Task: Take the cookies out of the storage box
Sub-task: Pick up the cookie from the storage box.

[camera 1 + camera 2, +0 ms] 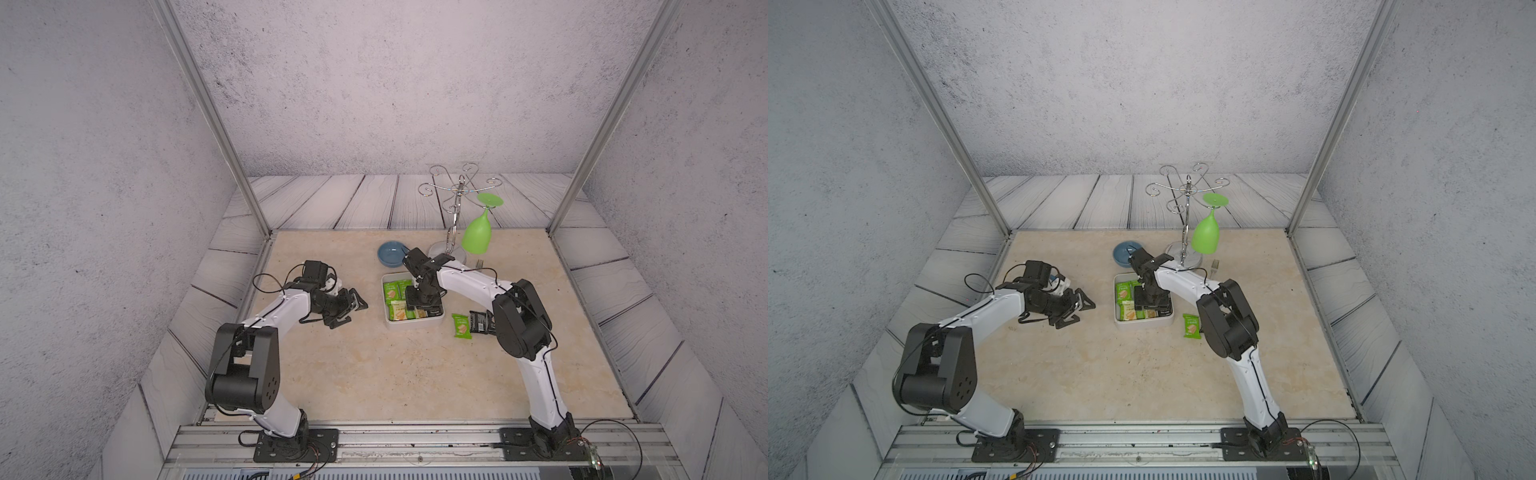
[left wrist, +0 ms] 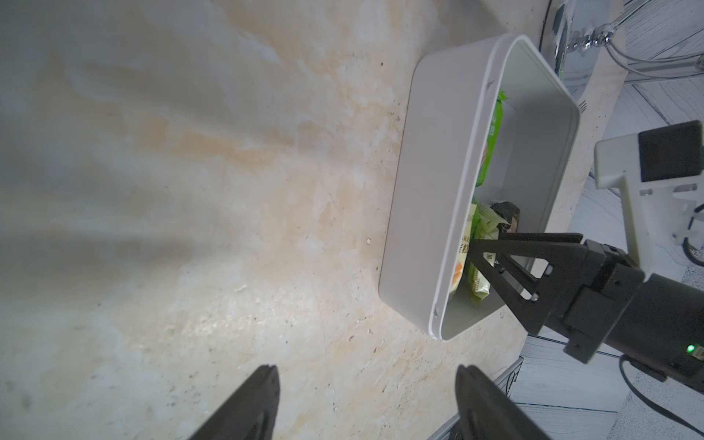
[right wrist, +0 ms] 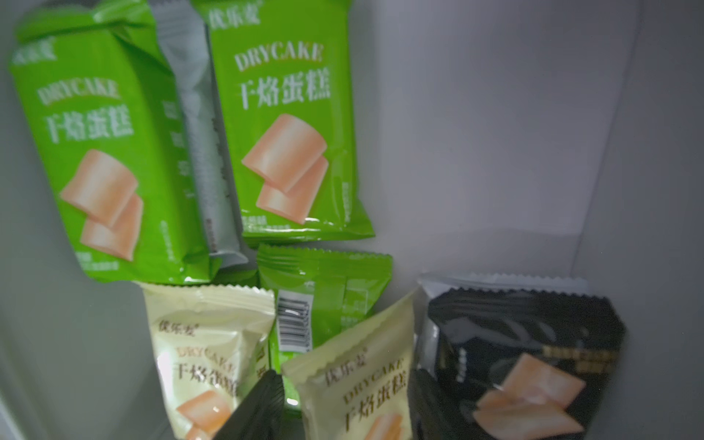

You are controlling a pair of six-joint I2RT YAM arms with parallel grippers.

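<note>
- Right fingers [image 3: 263,404]: on either side of a cream packet [image 3: 362,365]. Right gripper [image 3: 344,375] part open around it, low inside the box [image 1: 415,325].
- Around that packet, on the box floor: a second cream packet [image 3: 202,354], a black packet [image 3: 525,362] lying over a white one, a barcode-up green packet [image 3: 324,304], and two face-up green packets [image 3: 289,133] with a grey one between them.
- In both top views: right wrist [image 1: 428,282] over the box's right half, hiding the fingers.
- Left fingers [image 2: 263,400]: spread wide, nothing between. Left gripper [image 1: 357,312] over bare table [image 1: 374,374], left of the box and apart from it.
- Outside the box, to its right: a loose green packet [image 1: 460,326] and a loose black packet [image 1: 480,322] flat on the table, the black one partly hidden by the right elbow [image 1: 519,324].
- Behind the box: a blue bowl [image 1: 390,253] just beside its far edge, a fork [image 1: 480,263], and a wire rack [image 1: 457,195] with a green glass [image 1: 478,232] hanging upside down.
</note>
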